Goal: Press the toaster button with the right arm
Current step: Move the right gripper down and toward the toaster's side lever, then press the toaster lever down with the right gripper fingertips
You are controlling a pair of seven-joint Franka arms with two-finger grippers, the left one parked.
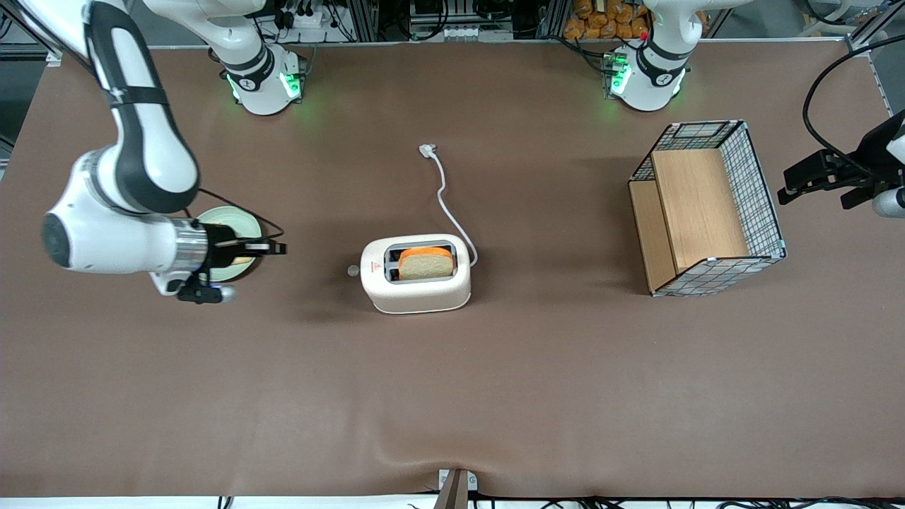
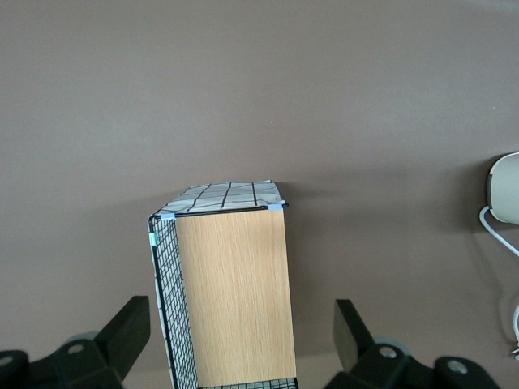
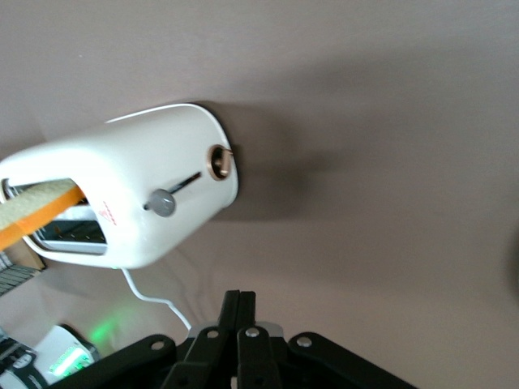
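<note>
The white toaster [image 1: 416,274] stands mid-table with a slice of bread [image 1: 425,263] in one slot and its white cord [image 1: 445,194] trailing away from the front camera. Its small grey button [image 1: 353,270] projects off the narrow end face that looks toward the working arm's end of the table. In the right wrist view the toaster [image 3: 138,194] shows that end face with the button [image 3: 163,203] on a slot. My right gripper [image 1: 279,247] is shut and empty, angled down, pointing at the button with a gap between them. Its fingers [image 3: 240,306] are pressed together.
A pale green plate [image 1: 228,226] lies under the right wrist. A wire-and-wood basket [image 1: 707,208] stands toward the parked arm's end of the table and also shows in the left wrist view [image 2: 227,284]. A round dial [image 3: 219,162] sits on the toaster's end face.
</note>
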